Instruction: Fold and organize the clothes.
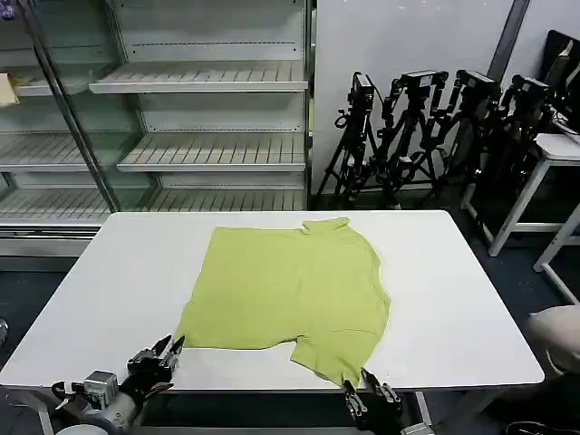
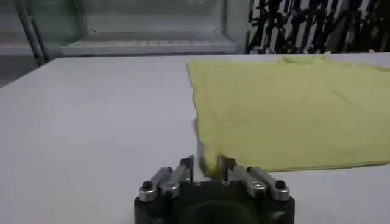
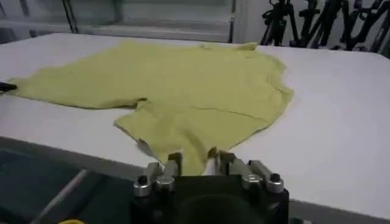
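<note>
T-shirt [image 1: 288,288] lies spread flat mid-table [image 1: 453,299], partly folded. Left gripper [image 1: 170,350] at near-left corner, fingers closed on cloth edge. Right gripper [image 1: 370,388] at near-right sleeve hem, fingers closed on cloth. Step, I judge: taking corner grips. Next: lift, fold away.

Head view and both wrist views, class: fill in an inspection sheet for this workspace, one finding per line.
Surface: white rectangular table, flat.
Job's things: lime yellow-green soft-fabric T-shirt lying spread out, partly folded.
Clutter: nothing seen.
Grippers: left gripper at the shirt's near left corner, closed; right gripper at the near right sleeve edge, closed.
Cables: nothing seen on the table.
Surroundings: empty pale shelving behind; black tripods at right rear; second white table at right.
</note>
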